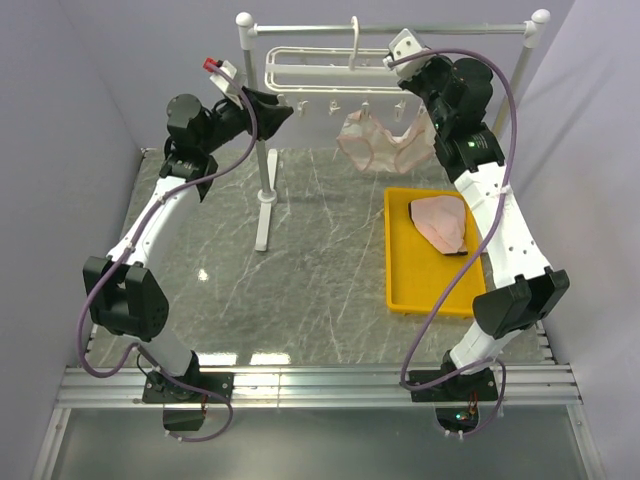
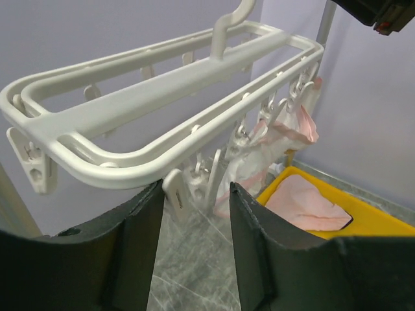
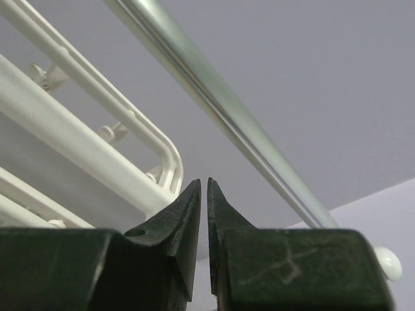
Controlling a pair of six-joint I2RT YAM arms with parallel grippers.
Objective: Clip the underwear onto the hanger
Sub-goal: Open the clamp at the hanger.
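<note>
Left jaws spread, straddling one dangling clip point(image 2: 175, 193) of the hanger point(image 2: 149, 97); right jaws almost pressed together, empty, just above its other end. Underwear point(image 1: 385, 140) hangs beyond the left jaws; a second piece lies in the yellow tray point(image 1: 395, 260) below the right jaws. Light, limp; likely best pinched at the waistband

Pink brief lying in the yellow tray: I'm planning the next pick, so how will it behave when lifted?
Probably floppy: the pale pink fabric brief lies flat and creased in the yellow plastic tray, and another pink brief hanging from the white plastic hanger sags in folds. It looks thin, so likely light; pushed, it may bunch rather than slide.
</note>
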